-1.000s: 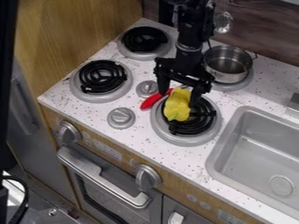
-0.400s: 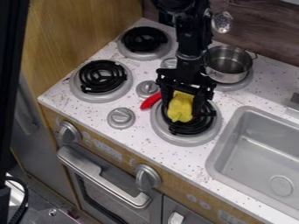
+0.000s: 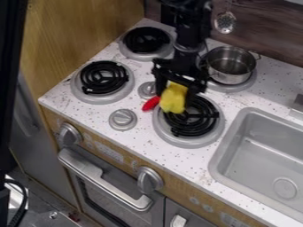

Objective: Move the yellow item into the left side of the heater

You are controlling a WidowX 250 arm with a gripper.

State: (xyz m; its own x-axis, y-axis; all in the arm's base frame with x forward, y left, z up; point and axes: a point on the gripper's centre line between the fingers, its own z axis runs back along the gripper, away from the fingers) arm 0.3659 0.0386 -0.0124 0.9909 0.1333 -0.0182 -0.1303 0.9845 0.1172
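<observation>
Nearest, a silver handle point(image 3: 103, 179) crosses the grey oven door point(image 3: 98, 199), which is cut off by the lower edge, as is the cabinet beside it; a black cable point(image 3: 22, 208) at the lower left is partly out of the picture. Two big grey front knobs point(image 3: 149, 179) sit on the wood-look panel point(image 3: 112, 153), whose faint printed marks are too small to read. On the speckled white counter point(image 3: 172, 162), the grey sink point(image 3: 260, 146) runs off the right side. Left of it lies the right front burner point(image 3: 183, 142), a black coil in a grey ring, its upper left part covered by the soft-looking yellow item point(image 3: 172, 98). A slim red object point(image 3: 151, 103) shows just left of the yellow item, its upper end hidden; whether they touch is hard to tell. The black gripper point(image 3: 174, 99) points down and slightly tilted, its fingers parted by about the yellow item's width and closed on its sides. The left front burner point(image 3: 103, 97) is well apart to the left. Beyond, the shiny metal pot point(image 3: 231, 66) hides most of the burner under it, and the black arm point(image 3: 188, 26), cut off by the top edge, partly blocks the dark wood-look wall point(image 3: 260, 33).
</observation>
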